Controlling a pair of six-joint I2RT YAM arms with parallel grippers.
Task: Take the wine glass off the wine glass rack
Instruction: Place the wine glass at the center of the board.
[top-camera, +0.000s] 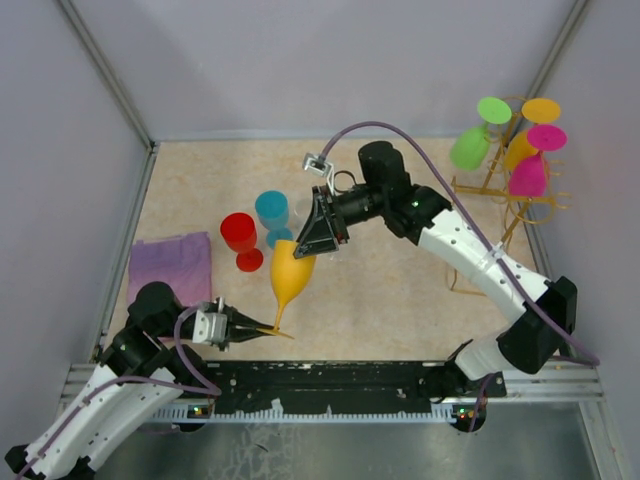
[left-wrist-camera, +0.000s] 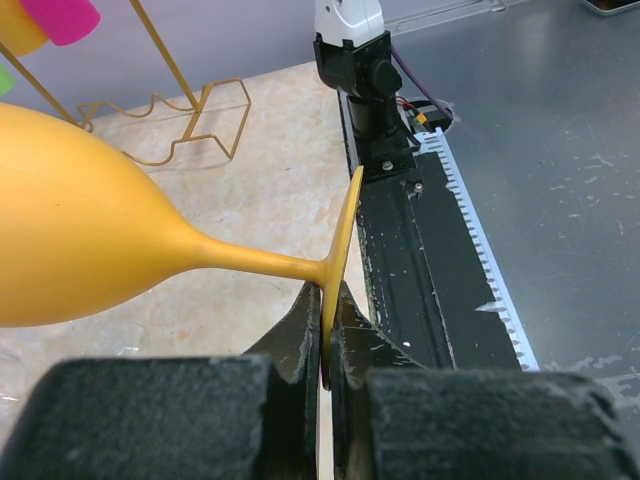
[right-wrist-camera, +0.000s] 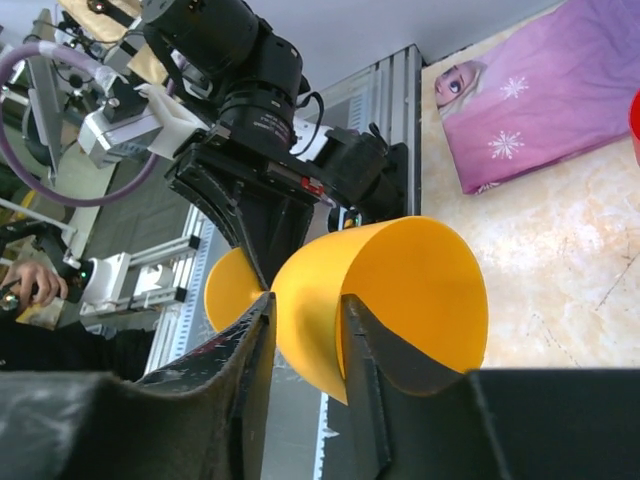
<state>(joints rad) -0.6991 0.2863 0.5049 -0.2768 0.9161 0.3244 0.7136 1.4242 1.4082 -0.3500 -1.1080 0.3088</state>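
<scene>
Left gripper (left-wrist-camera: 325, 350) fingers (left-wrist-camera: 298, 335) are clamped on the foot of the yellow wine glass (left-wrist-camera: 80, 240). It hangs tilted, off the gold rack (top-camera: 505, 195) and well left of it. Right gripper (right-wrist-camera: 305, 315) fingers straddle the bowl's rim; I cannot tell whether they press.

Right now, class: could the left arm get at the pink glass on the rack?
Probably not: the left gripper grips the yellow glass's foot, and the right arm lies between it and the pink glass.
</scene>
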